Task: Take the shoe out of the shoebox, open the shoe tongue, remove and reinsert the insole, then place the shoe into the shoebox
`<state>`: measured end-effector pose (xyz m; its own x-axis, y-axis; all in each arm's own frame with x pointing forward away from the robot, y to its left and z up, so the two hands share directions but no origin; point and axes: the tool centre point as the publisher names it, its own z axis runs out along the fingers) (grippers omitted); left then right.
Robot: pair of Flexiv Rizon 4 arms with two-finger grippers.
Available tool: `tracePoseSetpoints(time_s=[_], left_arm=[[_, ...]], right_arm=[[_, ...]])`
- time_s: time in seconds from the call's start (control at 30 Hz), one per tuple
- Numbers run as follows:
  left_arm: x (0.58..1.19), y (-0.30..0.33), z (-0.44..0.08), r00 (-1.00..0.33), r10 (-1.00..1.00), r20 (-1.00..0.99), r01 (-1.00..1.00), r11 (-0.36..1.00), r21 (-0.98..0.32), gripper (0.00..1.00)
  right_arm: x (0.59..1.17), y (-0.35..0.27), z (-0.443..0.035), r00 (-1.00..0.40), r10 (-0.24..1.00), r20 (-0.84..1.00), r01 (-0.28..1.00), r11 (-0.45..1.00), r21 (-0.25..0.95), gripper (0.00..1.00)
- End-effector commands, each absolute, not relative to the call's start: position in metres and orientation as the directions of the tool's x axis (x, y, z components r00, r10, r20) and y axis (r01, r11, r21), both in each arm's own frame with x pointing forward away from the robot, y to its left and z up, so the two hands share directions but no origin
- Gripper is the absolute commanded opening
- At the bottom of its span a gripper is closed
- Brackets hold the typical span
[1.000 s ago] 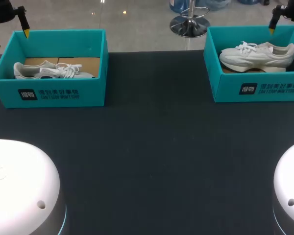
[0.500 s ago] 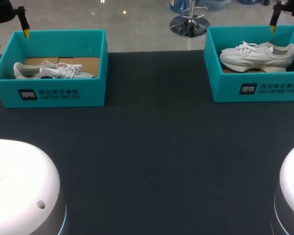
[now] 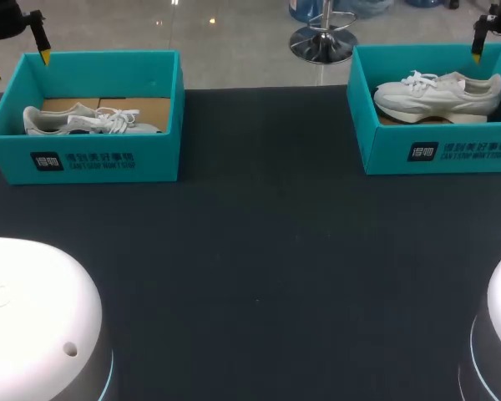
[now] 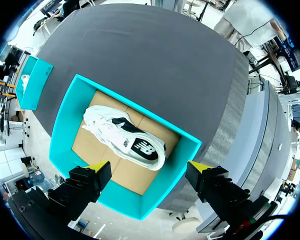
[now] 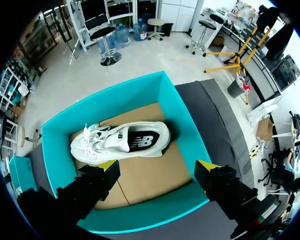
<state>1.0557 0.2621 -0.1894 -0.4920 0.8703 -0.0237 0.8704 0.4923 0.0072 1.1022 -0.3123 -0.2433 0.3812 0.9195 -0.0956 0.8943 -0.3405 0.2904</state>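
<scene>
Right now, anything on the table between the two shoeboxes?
Nothing. In the head view, only bare dark table runs between the left shoebox and the right shoebox.

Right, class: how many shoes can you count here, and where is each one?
2. The left shoe lies inside the left shoebox at the table's far left; the right shoe lies inside the right shoebox at the far right. The boxes' near walls hide part of each floor.
</scene>
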Motion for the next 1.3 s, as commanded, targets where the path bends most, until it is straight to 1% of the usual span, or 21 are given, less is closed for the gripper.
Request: tracePoseSetpoints(time_s=[0.03,0.23,0.63,0.77,0.93,1.3], left_arm=[[1.056,0.263,-0.189,-0.491,0.871,-0.022,0.871,0.491,0.008,1.00],[1.056,0.263,-0.189,-0.491,0.871,-0.022,0.871,0.491,0.008,1.00],[1.056,0.263,-0.189,-0.491,0.871,-0.022,0.871,0.491,0.008,1.00],[1.056,0.263,-0.189,-0.491,0.871,-0.022,0.871,0.491,0.008,1.00],[1.056,0.263,-0.189,-0.491,0.871,-0.022,0.871,0.491,0.008,1.00],[1.056,0.263,-0.189,-0.491,0.871,-0.022,0.871,0.491,0.008,1.00]], right_arm=[[1.124,-0.326,-0.260,0.352,0.929,-0.116,0.917,-0.318,0.239,1.00],[1.130,-0.335,-0.271,0.315,0.939,-0.136,0.935,-0.283,0.212,1.00],[1.137,-0.338,-0.309,0.300,0.940,-0.162,0.947,-0.274,0.167,1.00],[1.140,-0.341,-0.315,0.335,0.928,-0.162,0.937,-0.309,0.163,1.00],[1.145,-0.347,-0.322,0.415,0.904,-0.106,0.907,-0.401,0.133,1.00],[1.158,-0.346,-0.347,0.434,0.893,-0.121,0.900,-0.424,0.102,1.00]])
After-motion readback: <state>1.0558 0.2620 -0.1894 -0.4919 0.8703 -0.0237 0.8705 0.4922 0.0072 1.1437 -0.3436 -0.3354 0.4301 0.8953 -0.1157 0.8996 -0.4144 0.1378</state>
